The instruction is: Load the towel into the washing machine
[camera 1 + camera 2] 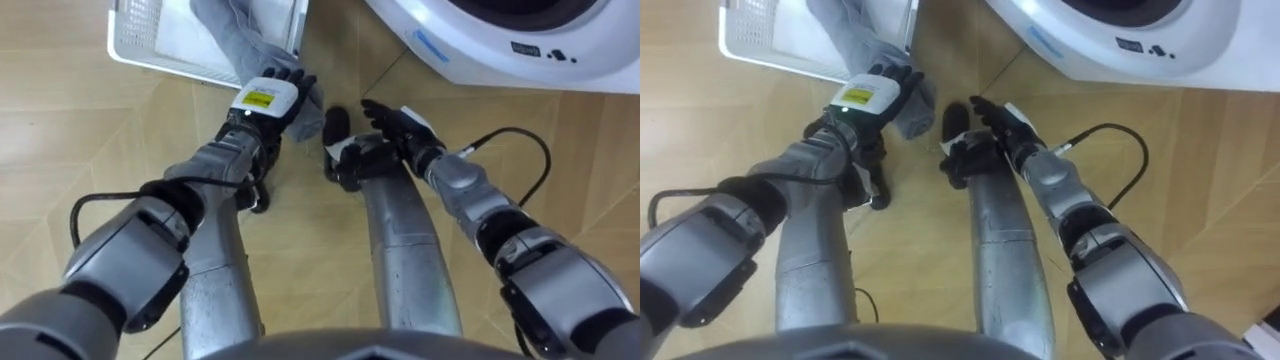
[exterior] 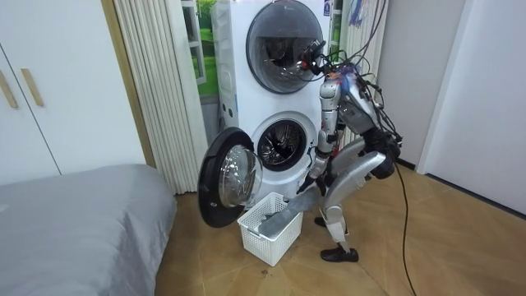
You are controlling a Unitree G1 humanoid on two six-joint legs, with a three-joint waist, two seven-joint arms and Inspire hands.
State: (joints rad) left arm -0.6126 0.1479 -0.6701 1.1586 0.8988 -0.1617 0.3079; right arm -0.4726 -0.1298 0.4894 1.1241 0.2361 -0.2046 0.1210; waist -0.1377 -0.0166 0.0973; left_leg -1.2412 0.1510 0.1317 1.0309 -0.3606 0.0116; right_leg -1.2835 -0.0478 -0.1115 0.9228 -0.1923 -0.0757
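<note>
A grey towel [image 1: 232, 28] hangs out of a white laundry basket [image 1: 150, 52] over its near rim, its end lying under my left hand [image 1: 268, 100]. That hand's fingers are straight over the towel end. In the room view the towel [image 2: 283, 215] stretches from the basket [image 2: 267, 240] up to that hand while I bend low over it. My right hand [image 1: 402, 125] hovers just to the right with straight fingers and holds nothing. The white washing machine [image 1: 500, 50] stands right ahead; its round door [image 2: 226, 177] is swung open and the drum [image 2: 283, 144] shows.
A second machine [image 2: 283, 37] sits stacked on top of the washer. A bed [image 2: 74, 222] takes up the room view's left, with a curtain [image 2: 156, 82] behind it. Wooden floor [image 1: 80, 150] spreads around the basket.
</note>
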